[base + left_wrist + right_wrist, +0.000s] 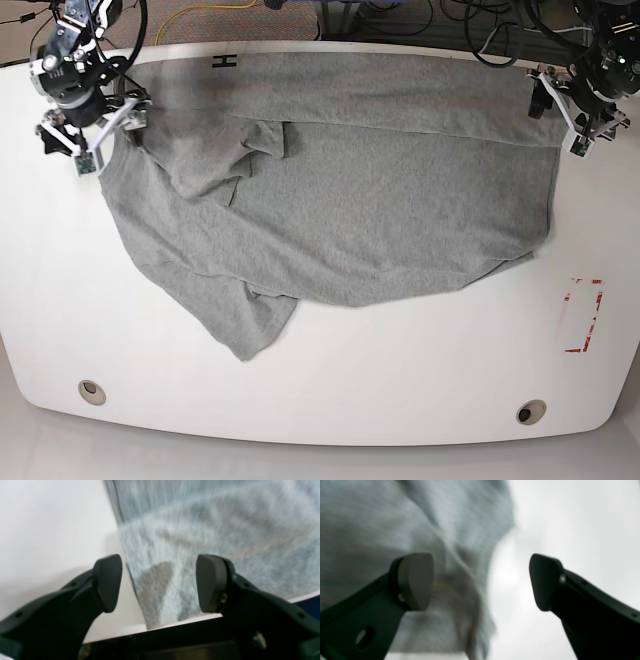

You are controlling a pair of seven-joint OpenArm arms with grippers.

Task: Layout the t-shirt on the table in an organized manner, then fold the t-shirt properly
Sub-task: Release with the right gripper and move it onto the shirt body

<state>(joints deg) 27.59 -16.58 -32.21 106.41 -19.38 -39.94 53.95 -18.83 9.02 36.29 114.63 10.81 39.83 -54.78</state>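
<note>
With both claws, left [562, 105] and right [88, 125], spread apart and empty, we risk folding creases into the shirt [340, 200] lying rumpled from ten to three o'clock on the worktop [330, 400].

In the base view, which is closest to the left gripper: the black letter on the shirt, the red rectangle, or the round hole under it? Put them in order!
From the left gripper:
1. Red rectangle, below it, table's same side.
2. Round hole, lower, near front edge.
3. Black letter, far across the t-shirt.
</note>
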